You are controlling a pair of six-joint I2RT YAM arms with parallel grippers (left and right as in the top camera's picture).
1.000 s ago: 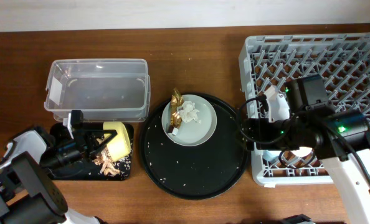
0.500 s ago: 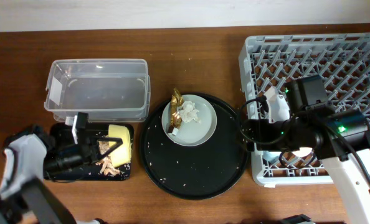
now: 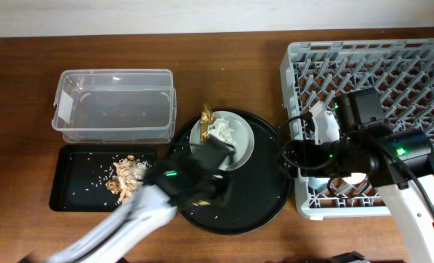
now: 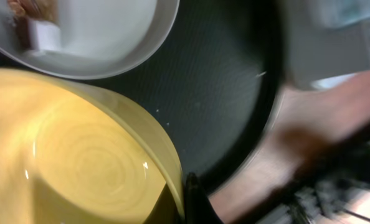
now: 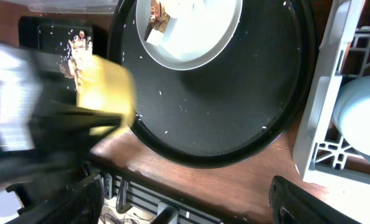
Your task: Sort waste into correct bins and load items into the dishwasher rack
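Note:
My left gripper (image 3: 202, 186) is shut on the small yellow bowl (image 4: 79, 162), one finger at its rim, and holds it over the left of the large round black tray (image 3: 261, 197); the arm is motion-blurred. The bowl also shows in the right wrist view (image 5: 107, 84). The pale grey-green plate (image 3: 235, 150) sits on the round tray with white paper bits (image 3: 221, 131) and the gold foil wrapper (image 3: 206, 117). Brownish food scraps (image 3: 126, 179) lie in the black rectangular tray (image 3: 78, 190). My right gripper (image 5: 191, 199) is open and empty at the grey dishwasher rack's (image 3: 378, 73) left edge.
The clear tub (image 3: 115, 106) stands behind the black rectangular tray. A pale blue round item (image 5: 362, 118) sits in the rack's near-left corner under my right arm. White crumbs dot both black trays. The pink cup is out of view.
My left arm has swung quickly right from the black rectangular tray to the round tray, carrying the yellow bowl. The food scraps stay in the rectangular tray. The right arm has not moved.

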